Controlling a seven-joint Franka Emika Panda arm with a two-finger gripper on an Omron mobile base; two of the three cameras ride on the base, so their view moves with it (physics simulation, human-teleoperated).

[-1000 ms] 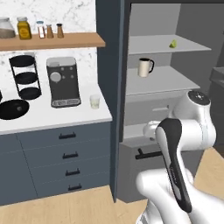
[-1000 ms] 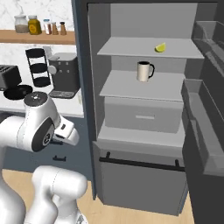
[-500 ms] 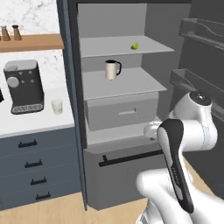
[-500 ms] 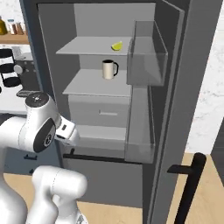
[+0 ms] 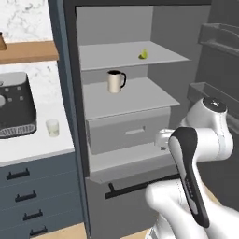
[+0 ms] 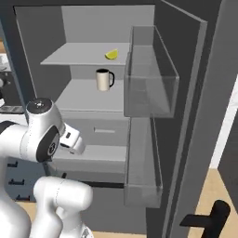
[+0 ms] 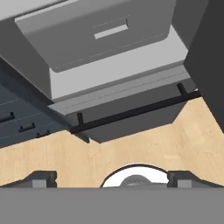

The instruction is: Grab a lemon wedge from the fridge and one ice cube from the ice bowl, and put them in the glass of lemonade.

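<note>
Open fridge (image 5: 70, 116), lemon wedge (image 5: 144, 54) on its top shelf.

Left base view: wedge above the beige mug (image 5: 115, 81), which stands on the fridge's middle shelf; glass of lemonade (image 5: 52, 128) on the counter left of the fridge, beside the coffee machine (image 5: 16, 107).
Right base view: wedge (image 6: 111, 55) above the mug (image 6: 103, 79).
Hand view: gripper (image 7: 113, 178) released, fingertips spread wide, empty, below the fridge drawer (image 7: 96, 33) and black handle bar (image 7: 135, 111).

Fridge shelves (image 5: 135, 95) carry 1 lemon wedge (image 5: 144, 54), 1 mug (image 5: 115, 81).
</note>
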